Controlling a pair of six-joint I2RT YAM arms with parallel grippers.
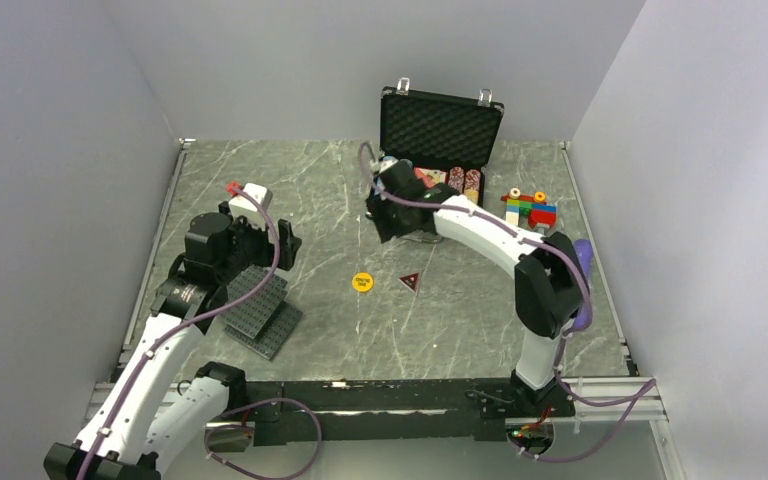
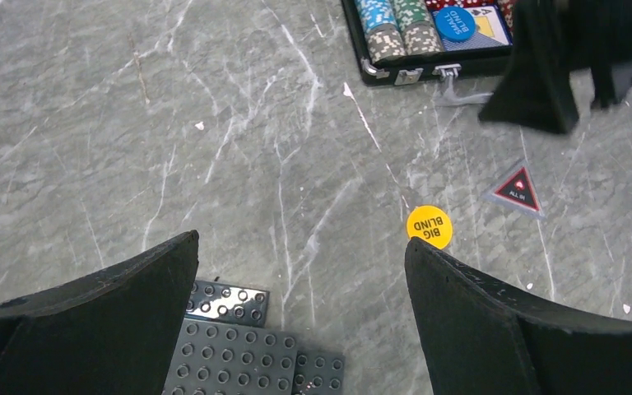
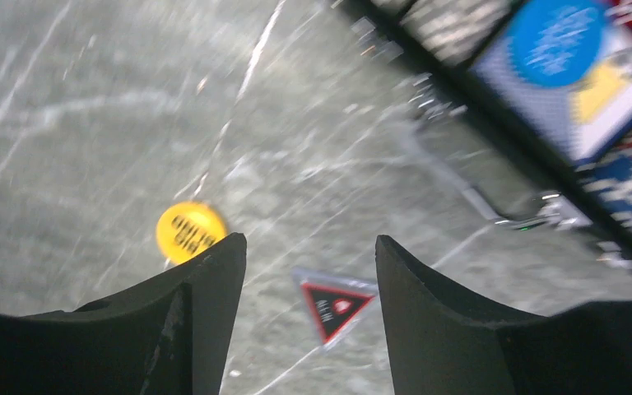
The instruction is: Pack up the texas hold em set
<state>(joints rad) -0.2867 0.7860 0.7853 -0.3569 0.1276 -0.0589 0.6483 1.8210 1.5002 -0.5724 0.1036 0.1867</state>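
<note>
The black briefcase (image 1: 440,125) stands open at the back with foam lid up and chip rows (image 1: 465,180) inside; it also shows in the left wrist view (image 2: 395,74). A blue button (image 2: 459,23) lies on a card deck in the case, also in the right wrist view (image 3: 555,41). The yellow button (image 1: 362,282) and the red-triangle button (image 1: 410,282) lie on the table in front of the case. My right gripper (image 1: 388,225) is open and empty by the case's front; the triangle (image 3: 333,304) shows between its fingers. My left gripper (image 1: 285,245) is open, empty.
Dark grey studded plates (image 1: 265,310) lie under my left gripper, also in the left wrist view (image 2: 239,350). A colourful toy-block figure (image 1: 528,210) stands right of the case. Grey walls close in the marbled table (image 1: 440,330) on three sides.
</note>
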